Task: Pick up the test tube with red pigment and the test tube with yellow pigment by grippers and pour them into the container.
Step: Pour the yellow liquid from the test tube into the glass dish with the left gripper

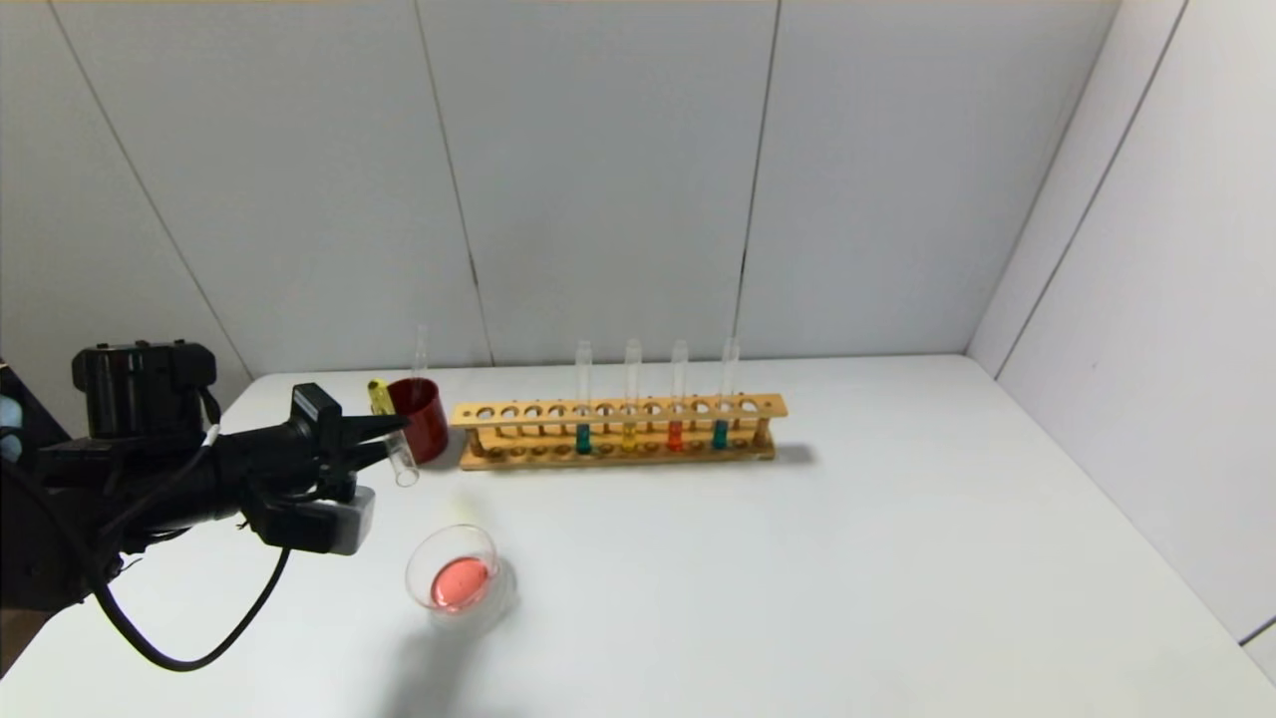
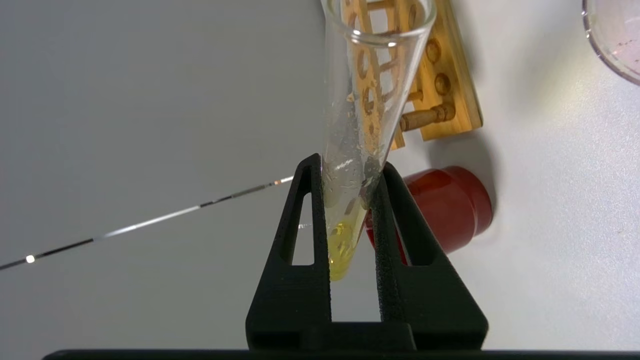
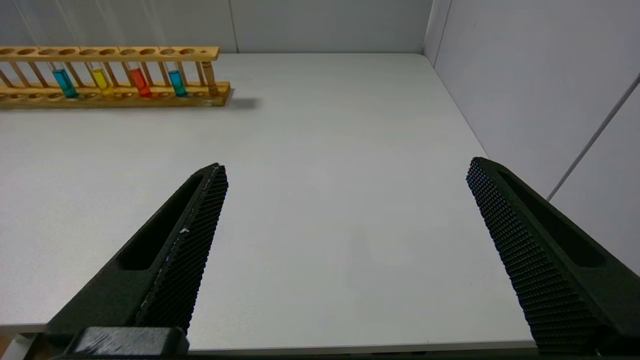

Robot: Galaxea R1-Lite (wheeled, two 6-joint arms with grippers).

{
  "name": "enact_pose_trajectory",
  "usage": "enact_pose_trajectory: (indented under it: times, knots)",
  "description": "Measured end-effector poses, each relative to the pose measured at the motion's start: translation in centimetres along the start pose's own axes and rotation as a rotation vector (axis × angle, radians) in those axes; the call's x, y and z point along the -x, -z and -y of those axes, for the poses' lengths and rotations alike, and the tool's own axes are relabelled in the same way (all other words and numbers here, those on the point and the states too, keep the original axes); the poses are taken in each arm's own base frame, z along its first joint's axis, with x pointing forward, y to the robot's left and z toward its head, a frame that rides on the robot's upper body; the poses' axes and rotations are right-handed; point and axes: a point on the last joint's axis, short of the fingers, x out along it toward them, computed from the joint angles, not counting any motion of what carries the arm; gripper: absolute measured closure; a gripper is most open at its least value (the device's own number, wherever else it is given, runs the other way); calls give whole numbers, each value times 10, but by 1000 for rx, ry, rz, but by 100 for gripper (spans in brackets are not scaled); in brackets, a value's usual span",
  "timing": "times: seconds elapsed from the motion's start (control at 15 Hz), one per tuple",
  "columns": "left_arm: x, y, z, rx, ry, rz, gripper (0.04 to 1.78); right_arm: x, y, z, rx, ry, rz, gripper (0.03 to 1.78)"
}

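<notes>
One yellow tube [image 1: 391,431] clamped in left jaws, tilted toward dish [image 1: 461,576]; right jaws apart

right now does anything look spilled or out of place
No spill shows. One oddity: a clear tube stands in the dark red cup, not the wooden rack. The left hand holds the tilted yellow tube.

Red cup [image 1: 420,417] and wooden rack [image 1: 618,431] block the far side; table [image 1: 847,558] rightward lies open.

A dark red cup [image 1: 421,418] stands on the white worktop [image 1: 847,558] just beyond the left fingers [image 1: 384,427], beside a wooden rack [image 1: 618,431] holding four tubes.
</notes>
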Motion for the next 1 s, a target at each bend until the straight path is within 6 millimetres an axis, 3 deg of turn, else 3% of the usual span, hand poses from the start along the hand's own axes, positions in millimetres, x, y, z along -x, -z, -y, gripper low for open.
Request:
enact_pose_trajectory:
  times: [1.0]
  knots:
    - [-24,8,0,-192,-70,185,152,0,0,0,0,1,0,6]
